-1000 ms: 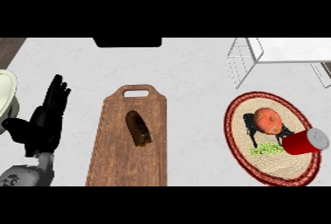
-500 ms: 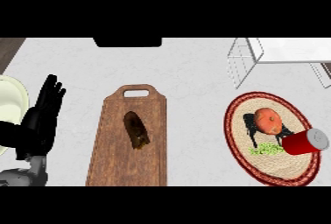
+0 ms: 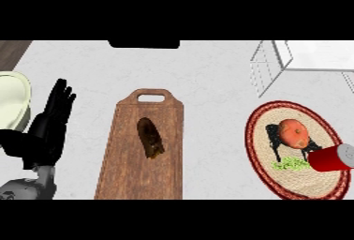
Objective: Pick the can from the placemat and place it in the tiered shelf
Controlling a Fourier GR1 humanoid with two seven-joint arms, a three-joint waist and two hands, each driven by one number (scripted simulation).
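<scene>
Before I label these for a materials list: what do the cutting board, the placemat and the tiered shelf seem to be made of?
The cutting board looks like wood, matte brown with lengthwise grain streaks. The placemat looks like woven straw or fibre: beige concentric rings with a dark red braided rim. The tiered shelf looks like thin white wire, probably coated metal, with a flat white panel on top.

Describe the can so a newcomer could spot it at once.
Start at the round woven placemat with the dark red rim, on the counter's right side below the white wire tiered shelf. The can lies at the mat's right edge. It alone is a red cylinder with a grey end.
</scene>
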